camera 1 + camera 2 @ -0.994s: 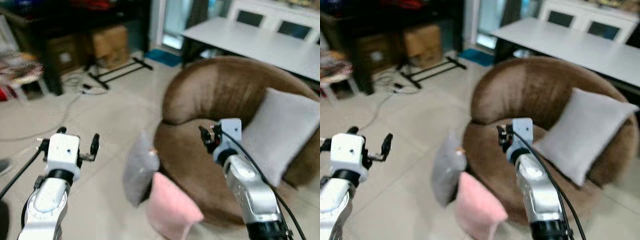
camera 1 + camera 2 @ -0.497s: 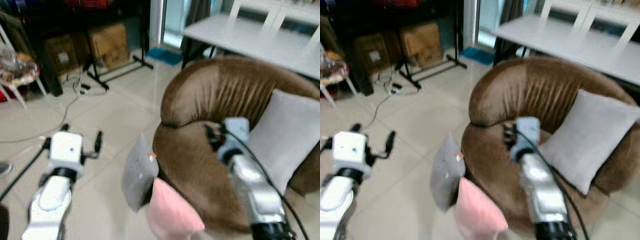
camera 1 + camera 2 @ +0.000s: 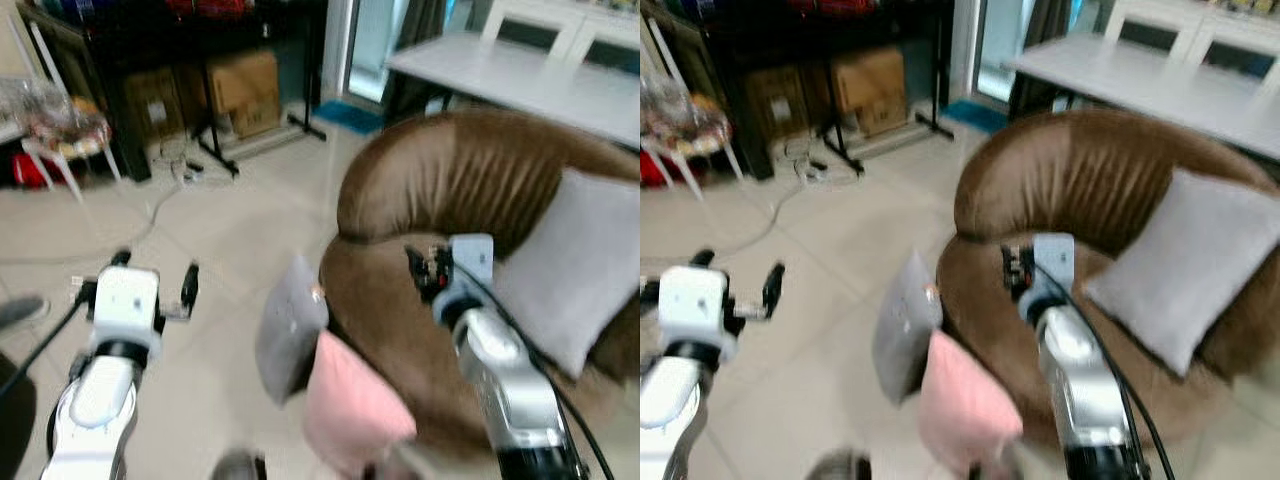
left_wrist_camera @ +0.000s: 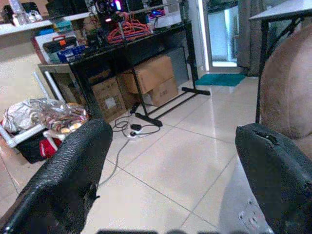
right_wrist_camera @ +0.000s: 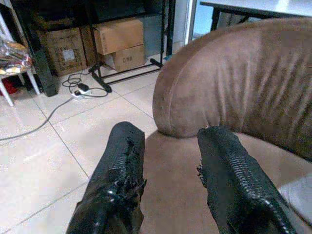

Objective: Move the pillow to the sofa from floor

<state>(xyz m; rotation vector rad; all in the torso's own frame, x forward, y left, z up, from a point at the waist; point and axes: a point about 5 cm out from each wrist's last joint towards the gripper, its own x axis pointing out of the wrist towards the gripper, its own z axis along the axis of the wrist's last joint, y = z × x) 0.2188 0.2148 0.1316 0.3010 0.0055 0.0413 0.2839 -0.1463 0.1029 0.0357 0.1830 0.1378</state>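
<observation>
A grey pillow (image 3: 290, 328) stands on edge on the tiled floor, leaning against the front of the round brown sofa (image 3: 450, 180). A pink pillow (image 3: 352, 405) leans on the sofa beside it, nearer to me. Another grey pillow (image 3: 582, 268) rests on the sofa seat against the backrest. My left gripper (image 3: 155, 272) is held up over the floor, left of the pillows, open and empty. My right gripper (image 3: 424, 268) hovers over the sofa seat, open with nothing between its fingers (image 5: 119, 175).
A black rack with cardboard boxes (image 3: 240, 88) and its floor stand stretch along the back left, with cables (image 3: 185, 172) on the tiles. A white table (image 3: 520, 72) stands behind the sofa. A white stool (image 3: 60, 130) with clutter sits far left.
The whole picture has shifted and stays blurred, so the camera has moved. Both arms keep their raised pose and open fingers. The pillows lie as before.
</observation>
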